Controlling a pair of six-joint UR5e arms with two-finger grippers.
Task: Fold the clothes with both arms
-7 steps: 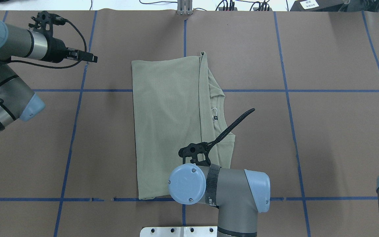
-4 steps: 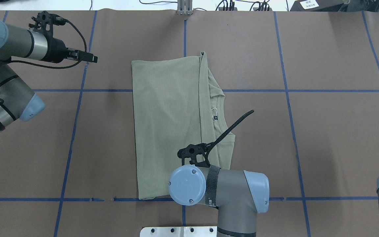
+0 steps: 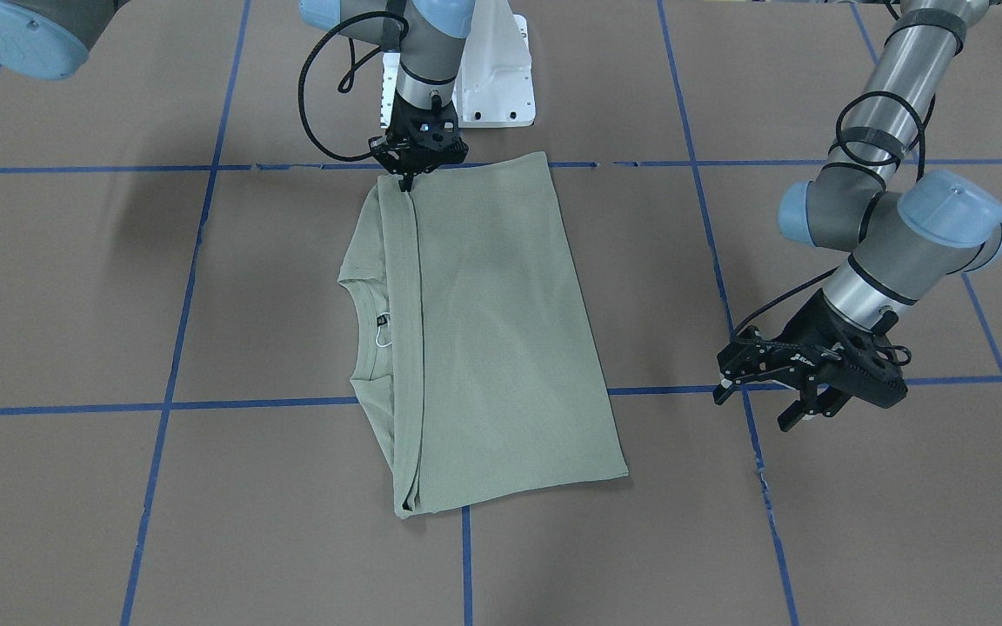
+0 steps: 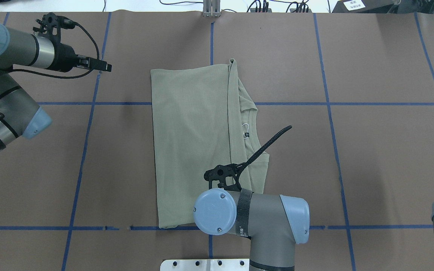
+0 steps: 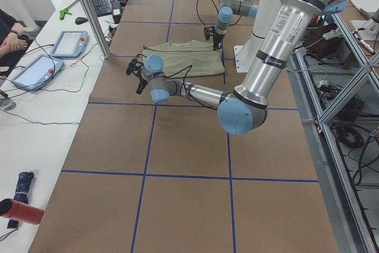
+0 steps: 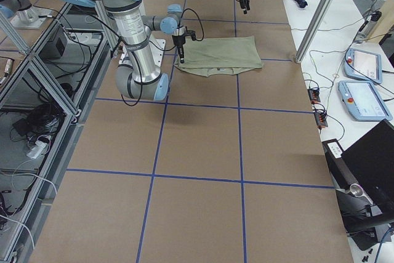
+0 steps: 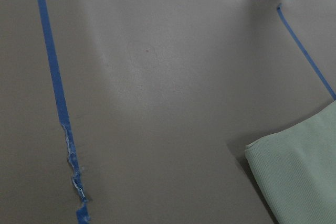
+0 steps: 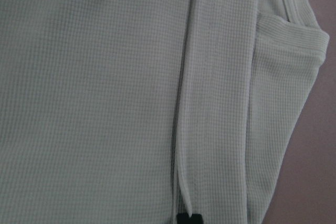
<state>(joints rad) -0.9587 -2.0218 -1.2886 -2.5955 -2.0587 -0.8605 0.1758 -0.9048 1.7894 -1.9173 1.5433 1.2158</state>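
Barely anything has shifted: the half-folded shirt [image 3: 492,330] lies flat mid-frame, the right claw [image 3: 406,181] pinched narrow on its fold edge at top, the left claw [image 3: 758,404] spread wide well off to the right, suggesting the right one is just taking hold.

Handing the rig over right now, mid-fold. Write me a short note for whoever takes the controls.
Left gripper: open, hovering over bare table beside the shirt, touching nothing.
Right gripper: looks shut on the shirt's robot-side edge, at the fold line.
Shirt: flat mid-table, hem folded over the body, collar showing on the robot's right.
Done: a crosswise fold; sleeves out of sight.
Left: probably the remaining folds; the left gripper needs a hold first.
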